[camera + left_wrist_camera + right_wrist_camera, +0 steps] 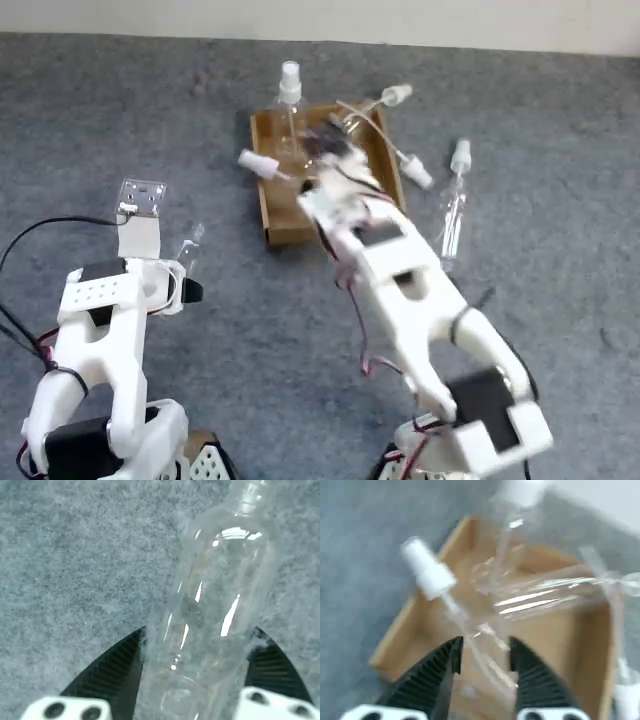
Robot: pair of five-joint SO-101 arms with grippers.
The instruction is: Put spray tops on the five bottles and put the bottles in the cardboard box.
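Capping: left tool [199,632] clamps a topless bottle [220,580] at the cardboard box's [265,215] eight o'clock; right tool [485,642], jaws apart, should next close on a spray top [427,572].

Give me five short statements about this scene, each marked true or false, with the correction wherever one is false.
1. The left end effector grips a clear bottle. True.
2. The cardboard box is empty. False: clear bottles lie in it.
3. The right end effector hangs over the cardboard box. True.
4. Every bottle is already in the box. False: a capped bottle lies on the carpet beside the box, and the left end effector holds another.
5. The right end effector is clamped fully shut. False: its jaws stand apart, with the thin tube of a spray top running between them.
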